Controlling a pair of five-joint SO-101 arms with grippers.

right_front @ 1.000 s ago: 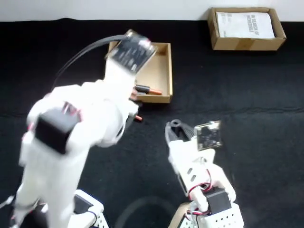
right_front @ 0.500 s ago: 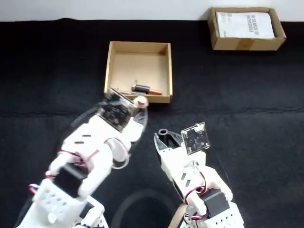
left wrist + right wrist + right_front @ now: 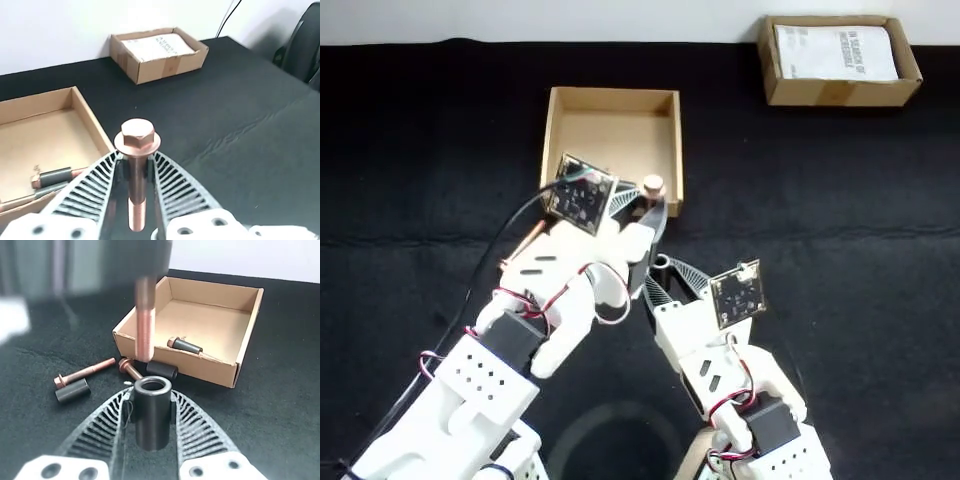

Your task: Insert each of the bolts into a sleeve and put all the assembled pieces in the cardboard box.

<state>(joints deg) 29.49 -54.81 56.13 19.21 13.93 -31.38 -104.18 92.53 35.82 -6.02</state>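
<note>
Near the box [image 3: 91,120], left claw [image 3: 136,156] grips bolt [image 3: 136,182] upright.

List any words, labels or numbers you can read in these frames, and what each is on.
No text here can be read.
printed sheet inside the far cardboard box: rows of dark print, too small to read.
left wrist board: no legible marking.
right wrist board: no legible marking.

You have the cardboard box [image 3: 610,93] far and central on the desk [image 3: 840,250], an assembled piece [image 3: 185,345] inside it. A second box [image 3: 840,95] sits far right. A loose bolt [image 3: 85,371] and sleeve [image 3: 73,390] lie near-left of the cardboard box.
</note>
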